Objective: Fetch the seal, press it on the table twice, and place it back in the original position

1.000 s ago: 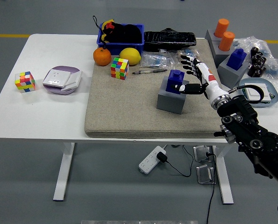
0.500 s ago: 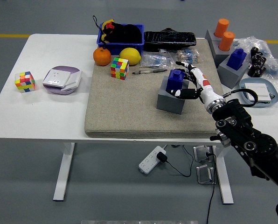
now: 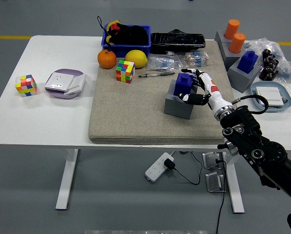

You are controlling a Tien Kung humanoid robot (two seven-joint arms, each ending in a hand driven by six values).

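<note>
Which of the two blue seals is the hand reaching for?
The blue seal on the grey block on the mat; the right hand is against it. The other seal sits farther right.

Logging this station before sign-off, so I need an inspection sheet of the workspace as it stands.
Surface: white table with a beige mat on it.
Job's things: blue seal sits in its grey holder.
Clutter: two puzzle cubes, orange, lemon, blue bin, pens, another blue seal, orange cylinders.
Hands: right hand at the seal, grasp unclear; left not seen.
Cables: power strip on the floor.
Surroundings: grey floor, yellow line.
</note>
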